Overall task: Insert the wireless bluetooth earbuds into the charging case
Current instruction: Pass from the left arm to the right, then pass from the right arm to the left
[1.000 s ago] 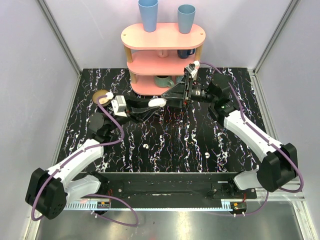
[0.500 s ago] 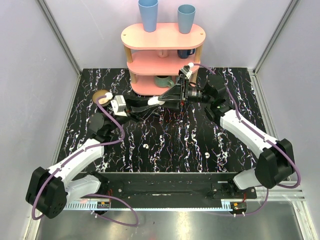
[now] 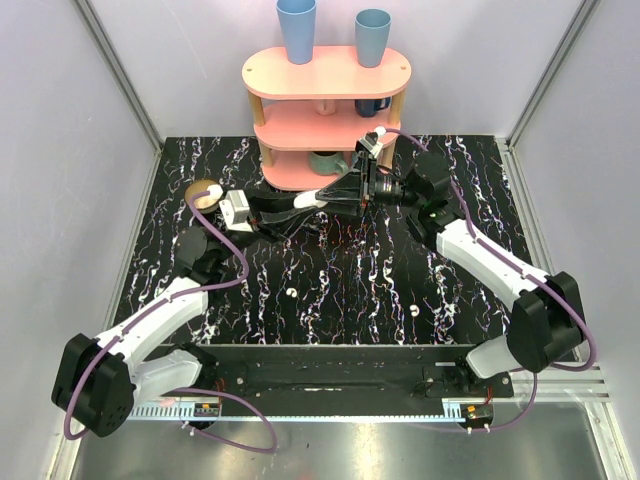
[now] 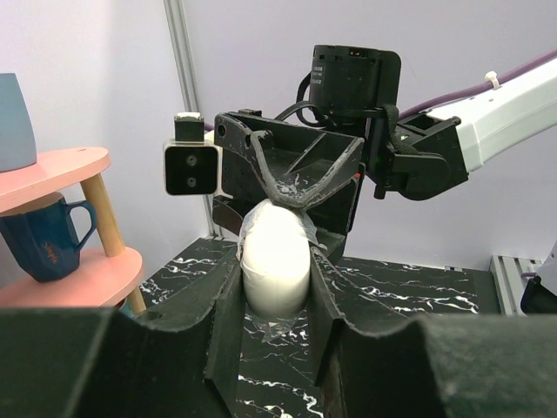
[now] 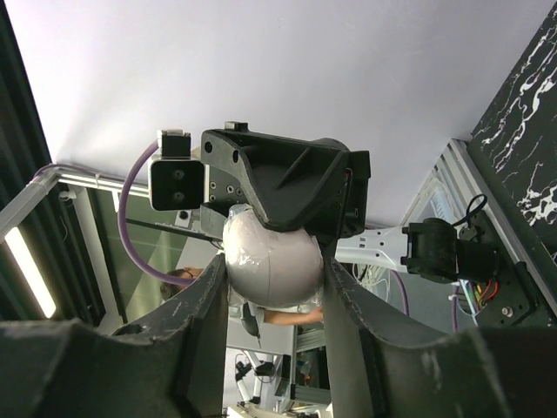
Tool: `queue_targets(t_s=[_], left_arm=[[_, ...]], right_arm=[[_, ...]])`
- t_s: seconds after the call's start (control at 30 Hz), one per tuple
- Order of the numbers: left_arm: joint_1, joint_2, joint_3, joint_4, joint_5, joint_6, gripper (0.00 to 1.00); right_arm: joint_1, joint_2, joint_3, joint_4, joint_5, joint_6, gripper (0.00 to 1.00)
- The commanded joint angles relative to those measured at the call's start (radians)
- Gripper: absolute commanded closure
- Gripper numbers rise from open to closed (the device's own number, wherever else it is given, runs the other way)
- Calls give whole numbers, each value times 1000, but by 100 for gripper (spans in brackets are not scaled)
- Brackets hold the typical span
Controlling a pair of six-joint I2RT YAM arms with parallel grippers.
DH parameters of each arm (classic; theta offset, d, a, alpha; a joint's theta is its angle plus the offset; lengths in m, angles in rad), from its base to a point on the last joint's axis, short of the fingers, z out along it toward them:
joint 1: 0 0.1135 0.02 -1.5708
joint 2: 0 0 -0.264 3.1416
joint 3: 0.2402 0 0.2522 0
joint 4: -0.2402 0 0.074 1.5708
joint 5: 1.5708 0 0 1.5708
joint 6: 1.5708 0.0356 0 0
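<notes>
Though close beside shelf [image 3: 290, 178] edge, left claw [image 4: 274, 272] and right claw [image 5: 274, 280] both pinch charging case [image 4: 276, 248] clear of tabletop [image 3: 350, 290].

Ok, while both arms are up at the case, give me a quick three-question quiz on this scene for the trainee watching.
1. True or false: both tiny white plastic earbuds sit inside the small white oval plastic charging case.
2. Where is the right hand? A) facing the left hand, with a finger on either side of the case; B) folded back over its own base; C) lowered onto an earbud.
3. What does the left hand grip?
Key: 1 false, they lie on the black marble-patterned tabletop. 2 A. 3 the case.
</notes>
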Motion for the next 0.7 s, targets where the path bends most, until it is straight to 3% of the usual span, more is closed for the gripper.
queue_targets(t_s=[0.0, 0.13, 0.67], left_arm=[[-1, 6, -4, 12, -8, 0, 69], [-1, 6, -13, 29, -11, -6, 57], [-1, 20, -22, 118, -50, -34, 52]], right_arm=[[14, 4, -10, 147, -12, 83, 83], [14, 10, -24, 184, -3, 112, 85], [14, 17, -39, 202, 0, 132, 86]])
